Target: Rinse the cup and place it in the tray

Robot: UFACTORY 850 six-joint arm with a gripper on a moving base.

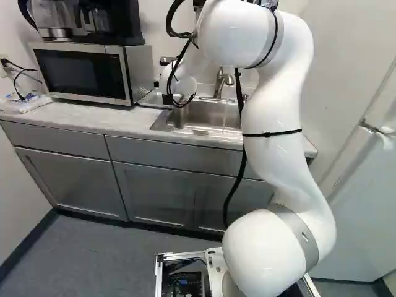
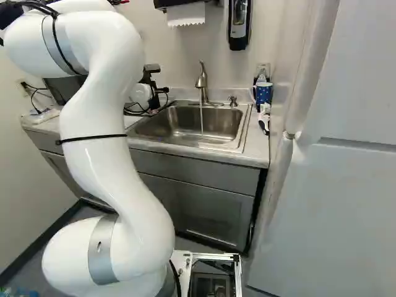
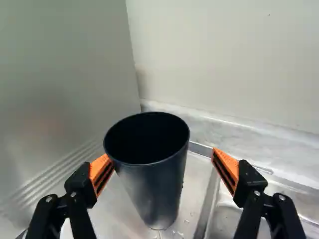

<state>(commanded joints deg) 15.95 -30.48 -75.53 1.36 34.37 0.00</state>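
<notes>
My fingers [image 3: 101, 173] are released, with the upright black cup [image 3: 154, 191] between them on the tray [image 3: 197, 174]; water [image 2: 201, 117] runs in the sink [image 2: 164, 124], upper middle of the right base view

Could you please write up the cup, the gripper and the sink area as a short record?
cup: black, upright, mouth up
cup location: on the metal tray
wetness: drops on the tray by the cup's base
gripper: open, cup between the jaws
jaw contact: one jaw at the cup's side, touch unclear; the other clearly apart
tap: running, thin stream of water into the sink
right of tap, right base view: blue mug
left of sink, left base view: microwave
</notes>
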